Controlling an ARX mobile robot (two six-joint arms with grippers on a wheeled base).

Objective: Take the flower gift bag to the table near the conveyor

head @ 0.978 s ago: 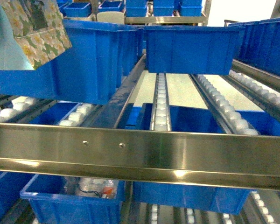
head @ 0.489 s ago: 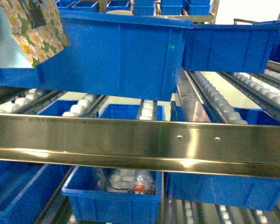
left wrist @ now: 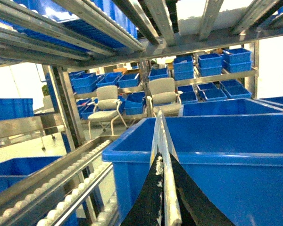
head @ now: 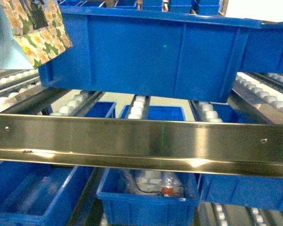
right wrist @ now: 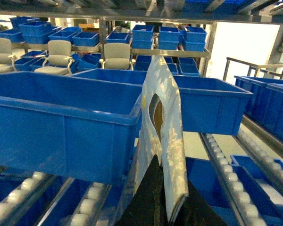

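Note:
The flower gift bag, cream blossoms on green with a pale blue side, hangs at the top left of the head view, above the conveyor. Neither gripper shows there. In the left wrist view my left gripper is shut on a thin pale edge of the bag, which is seen edge-on. My right gripper is shut on the lower part of the bag's flat panel, whose cut-out handle hole sits above the fingers. The table is out of view.
A large blue bin rests on the roller tracks just right of the bag. A shiny steel rail crosses the front, with more blue bins below it. Chairs and stacked bins stand behind the rack.
In the head view the rack, rail and blue bins have slid to the right. The bag stays at the top left.

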